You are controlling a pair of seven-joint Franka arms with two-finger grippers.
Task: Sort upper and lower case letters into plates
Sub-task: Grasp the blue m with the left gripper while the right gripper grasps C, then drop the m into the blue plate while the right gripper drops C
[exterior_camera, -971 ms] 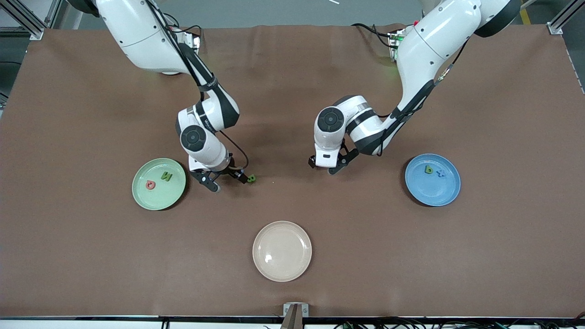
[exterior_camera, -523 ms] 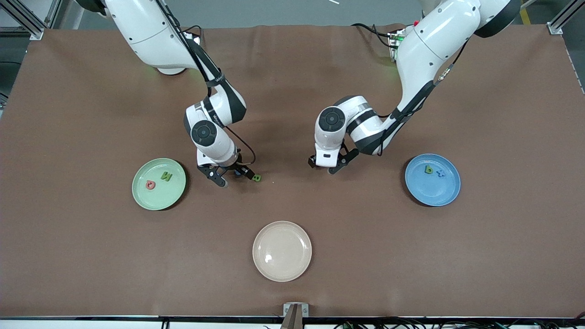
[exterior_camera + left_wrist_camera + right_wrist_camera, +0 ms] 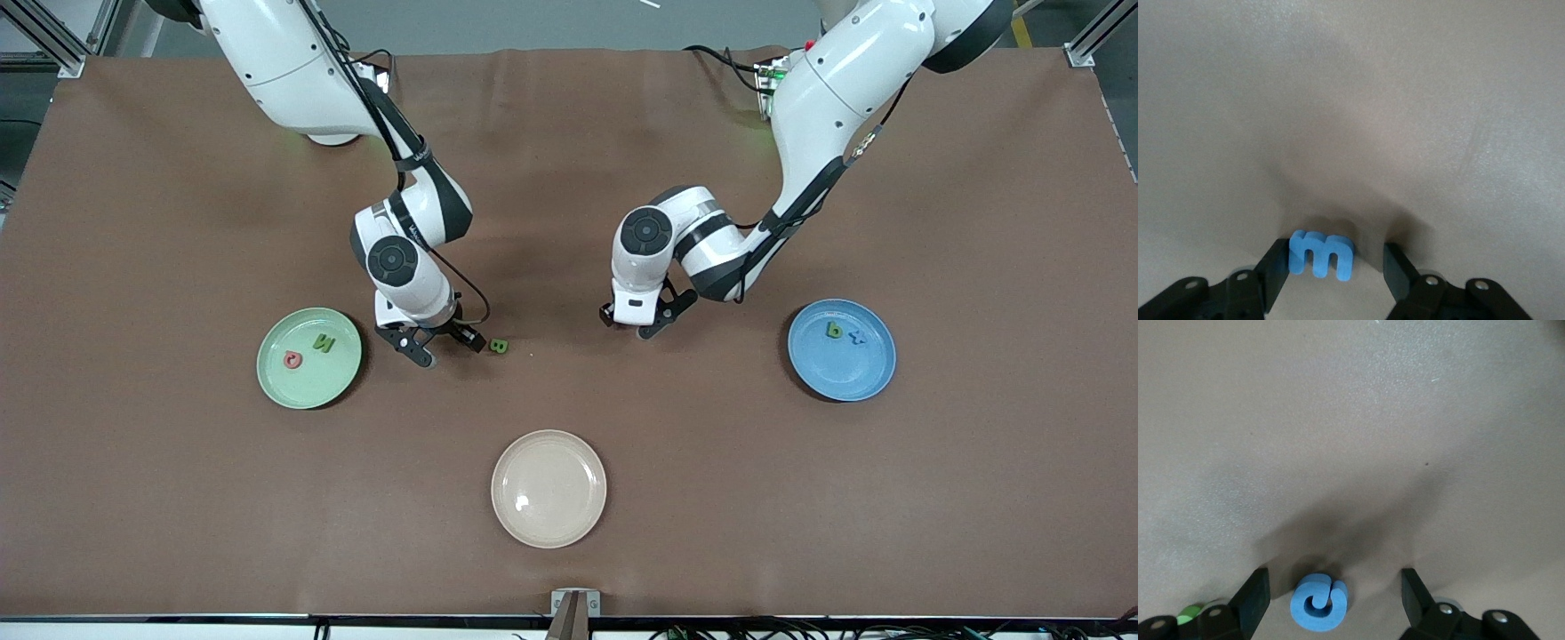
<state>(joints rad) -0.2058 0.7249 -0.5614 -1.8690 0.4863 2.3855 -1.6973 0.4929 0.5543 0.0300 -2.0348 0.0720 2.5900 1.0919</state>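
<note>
Since the earlier front view, the right arm has drawn its right pincer (image 3: 442,345) slightly away from the green capital B (image 3: 500,346), which lies on the desk (image 3: 569,222) just beside it, between the mint green plate (image 3: 276,373) and the left arm's end. That pincer straddles a blue capital G (image 3: 1319,603), fingers apart, neither touching it. The left pincer (image 3: 633,324), low over the desk between the green B and the blue plate (image 3: 840,378), brackets a blue small m (image 3: 1321,254); one finger touches the letter, the other stands clear, so the jaws are not yet clamped. The mint plate holds a red capital (image 3: 292,359) and a green N (image 3: 323,342); the blue plate holds a green b (image 3: 834,331) and a blue small letter (image 3: 857,337). Both arms look mid-grasp; each next needs to close squarely on its letter, lift, and carry it to its plate.
</note>
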